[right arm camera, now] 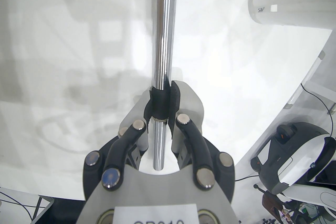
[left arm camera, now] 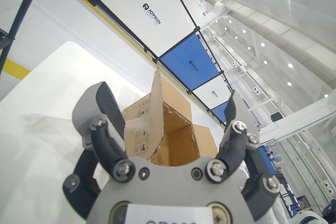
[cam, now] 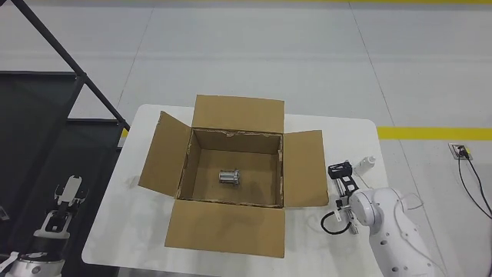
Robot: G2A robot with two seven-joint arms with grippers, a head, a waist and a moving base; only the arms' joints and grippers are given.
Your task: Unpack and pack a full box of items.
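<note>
Our right hand (right arm camera: 164, 97) is clamped on a chrome rod (right arm camera: 164, 12) at the right of the bench (cam: 346, 135), near the open box (cam: 234, 231). We judge the rod stiff and slick, best gripped mid-length. Our left hand (left arm camera: 168, 96) gapes, empty.

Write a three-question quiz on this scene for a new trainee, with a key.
1. True or false: the right gripper is shut on a metal rod.
2. How many items lie inside the open cardboard box? A none; B one; C five.
3. Fill in: the left gripper is ___ and holds nothing.

Key:
1. True.
2. B, one small silvery item on the box floor.
3. Open.
</note>
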